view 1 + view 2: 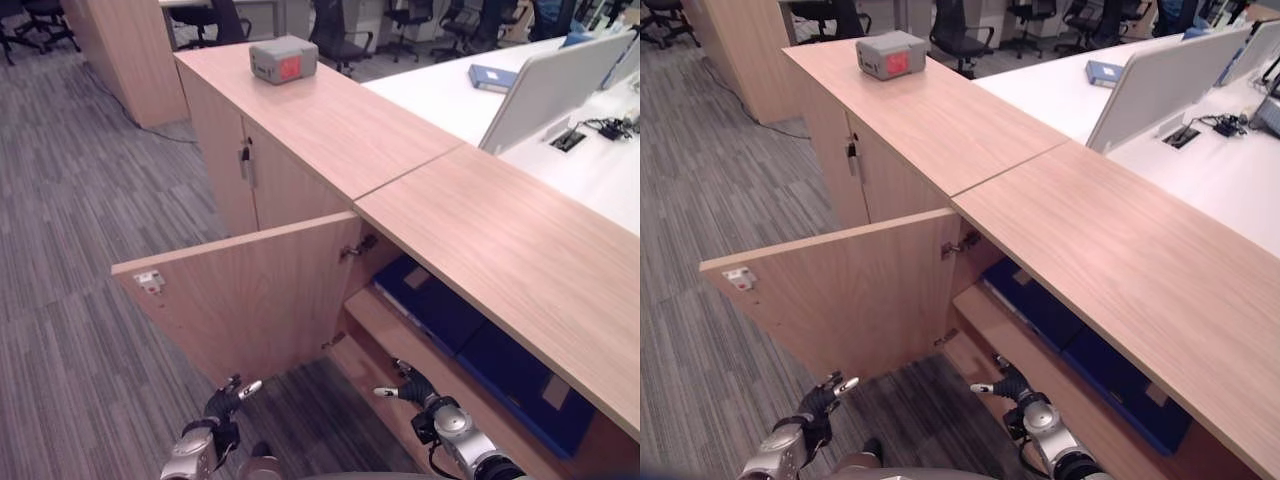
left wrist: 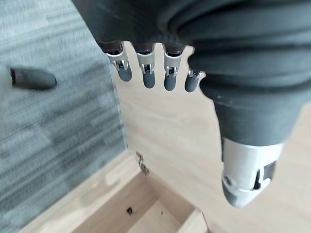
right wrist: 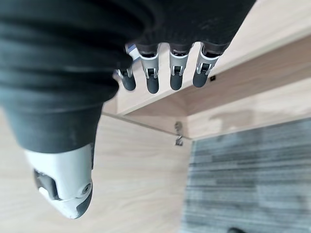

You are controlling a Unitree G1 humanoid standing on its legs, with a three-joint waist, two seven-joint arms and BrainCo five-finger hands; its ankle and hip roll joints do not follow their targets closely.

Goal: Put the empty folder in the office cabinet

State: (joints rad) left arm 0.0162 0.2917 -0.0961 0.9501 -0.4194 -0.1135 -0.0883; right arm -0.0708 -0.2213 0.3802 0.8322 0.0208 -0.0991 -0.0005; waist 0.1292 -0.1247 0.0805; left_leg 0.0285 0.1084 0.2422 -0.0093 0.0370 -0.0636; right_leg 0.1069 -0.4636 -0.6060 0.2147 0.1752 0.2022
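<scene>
I see the office cabinet (image 1: pixel 470 230) running diagonally through the head views, a long low wooden unit with a flat top. Its near door (image 1: pixel 245 295) stands swung open toward the carpeted floor (image 1: pixel 70 250), with a small white latch plate (image 1: pixel 149 281) near its free edge. Inside the open compartment, on the upper shelf (image 1: pixel 400 325), I see dark blue folders (image 1: pixel 470 340) lying flat side by side, just under the cabinet top. I cannot tell which of them is the empty one; neither hand holds anything.

My left hand (image 1: pixel 228 398) is low in the frame, below the open door's lower edge and apart from it. In its wrist view the fingers (image 2: pixel 148 73) hang straight in a row and the thumb (image 2: pixel 245 177) stands apart, nothing between them, with the door's inner face and a hinge (image 2: pixel 142 162) showing past them.

My right hand (image 1: pixel 412 388) is low beside the cabinet opening, near the front edge of the shelf, not touching it as far as I can see. Its wrist view shows fingers (image 3: pixel 176 73) extended and relaxed, thumb (image 3: pixel 65 182) clear, palm empty.

On the far cabinet top sits a grey box (image 1: pixel 284 59) with a red patch. Beyond the cabinet is a white desk (image 1: pixel 450 95) with a blue book (image 1: pixel 493 77) and a pale divider panel (image 1: pixel 555 88). Office chairs (image 1: pixel 335 35) stand in the background.
</scene>
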